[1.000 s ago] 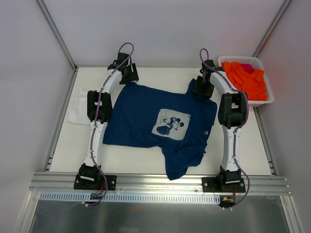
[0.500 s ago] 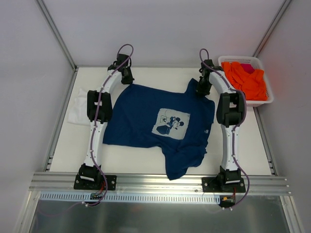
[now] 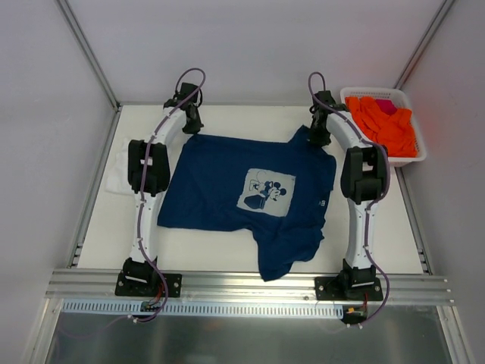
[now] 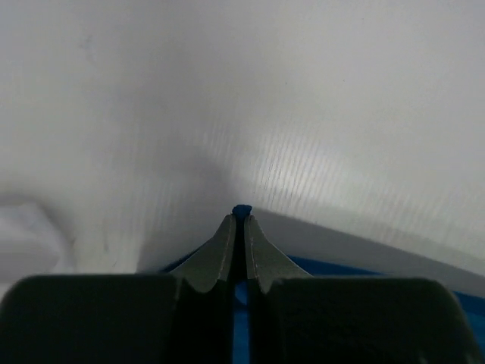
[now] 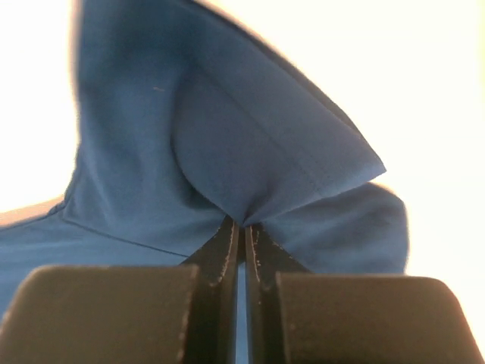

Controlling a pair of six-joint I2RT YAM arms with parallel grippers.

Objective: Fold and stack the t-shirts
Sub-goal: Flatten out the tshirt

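Note:
A navy t-shirt point(image 3: 227, 189) with a pale square cartoon-mouse print point(image 3: 267, 192) lies spread on the white table, one sleeve trailing toward the near edge. My left gripper point(image 3: 191, 123) is shut on the shirt's far left corner; a sliver of blue cloth point(image 4: 242, 211) pokes out between its fingertips. At the far right corner my right gripper point(image 3: 316, 133) is shut on a bunched sleeve of the same shirt point(image 5: 250, 144). A white t-shirt point(image 3: 120, 168) lies folded at the table's left edge, partly behind the left arm.
A white basket point(image 3: 405, 159) holding orange and pink cloth point(image 3: 386, 125) stands at the far right corner. White walls enclose the table on three sides. A metal rail point(image 3: 250, 284) runs along the near edge.
Both grippers went from open to shut on the navy shirt's far corners. The left arm shifted slightly left, pulling that corner with it.

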